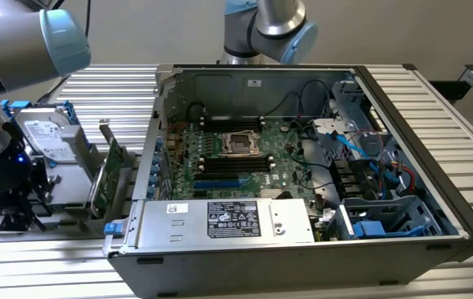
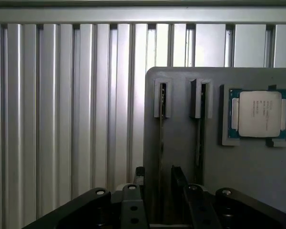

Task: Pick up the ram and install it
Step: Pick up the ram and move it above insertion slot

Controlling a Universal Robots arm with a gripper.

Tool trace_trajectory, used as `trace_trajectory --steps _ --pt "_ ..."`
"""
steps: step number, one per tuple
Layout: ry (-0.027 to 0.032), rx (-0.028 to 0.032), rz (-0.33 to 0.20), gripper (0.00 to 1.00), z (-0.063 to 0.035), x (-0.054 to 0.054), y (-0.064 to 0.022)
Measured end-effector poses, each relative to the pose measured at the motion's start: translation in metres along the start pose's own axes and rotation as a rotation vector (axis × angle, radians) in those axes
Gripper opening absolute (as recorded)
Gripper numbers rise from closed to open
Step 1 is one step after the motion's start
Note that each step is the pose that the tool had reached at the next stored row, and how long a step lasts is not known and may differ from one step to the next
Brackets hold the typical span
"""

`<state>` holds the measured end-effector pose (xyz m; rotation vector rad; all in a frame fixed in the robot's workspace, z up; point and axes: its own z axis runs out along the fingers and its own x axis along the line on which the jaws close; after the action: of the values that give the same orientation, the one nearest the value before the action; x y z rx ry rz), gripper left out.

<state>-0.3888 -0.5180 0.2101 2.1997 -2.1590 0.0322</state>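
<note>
At the exterior view's eight o'clock, beside the computer case (image 1: 303,274), the gripper (image 1: 12,218) (image 2: 158,174) hangs with jaws slightly apart; between them, the ram (image 2: 161,138) stands on edge in a grey holder (image 2: 178,138).

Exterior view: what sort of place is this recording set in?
Probably a robotics lab bench for computer assembly: an open computer case with its motherboard exposed lies on a slatted aluminium table, with a robot arm and a hard drive beside it.
</note>
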Motion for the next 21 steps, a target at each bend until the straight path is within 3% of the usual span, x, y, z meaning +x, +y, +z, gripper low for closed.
trace_trajectory --steps 5,8,15,21 --pt "-0.0108 0.0043 -0.017 0.36 0.0085 -0.001 0.003" --pt "-0.0229 0.0056 -0.023 0.36 0.0118 -0.001 0.0045" --pt "-0.0238 0.0038 -0.023 0.36 0.0126 0.0 0.0049" --pt "-0.0242 -0.0132 -0.023 0.36 0.0137 0.0 0.0049"
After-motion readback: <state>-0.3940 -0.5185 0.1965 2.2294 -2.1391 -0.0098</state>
